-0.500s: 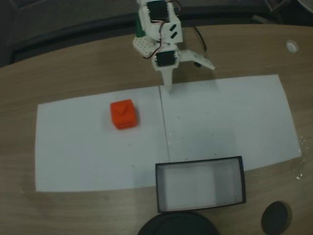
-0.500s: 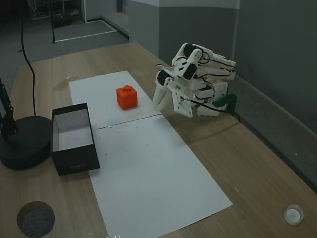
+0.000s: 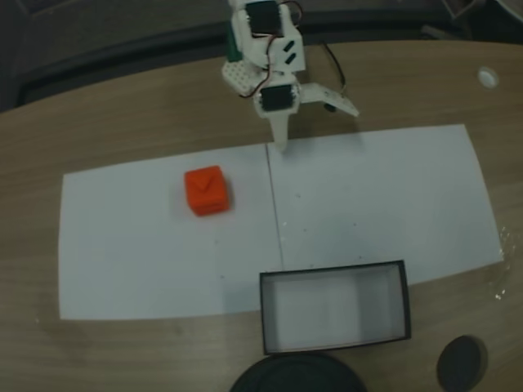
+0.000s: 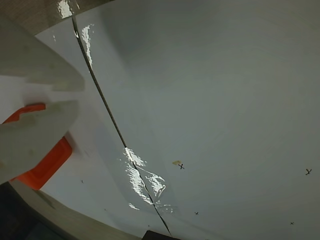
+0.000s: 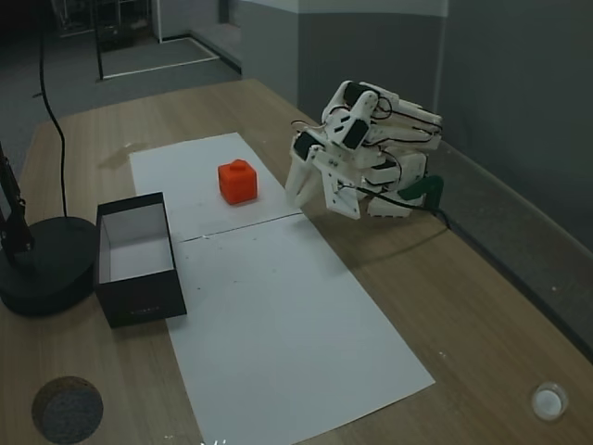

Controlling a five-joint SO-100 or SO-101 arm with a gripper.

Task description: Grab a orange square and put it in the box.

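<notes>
Orange square (image 3: 207,190) on white paper (image 3: 376,196), well apart from box (image 3: 334,306); I see fingers (image 3: 281,144) empty, tips nearly together; square lies to their left in this fixed view.

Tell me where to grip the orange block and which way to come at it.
Come from above and close on two opposite flat sides of the orange block. It sits flat on the white paper with free space all around. The gripper is folded back near the arm's base.
</notes>
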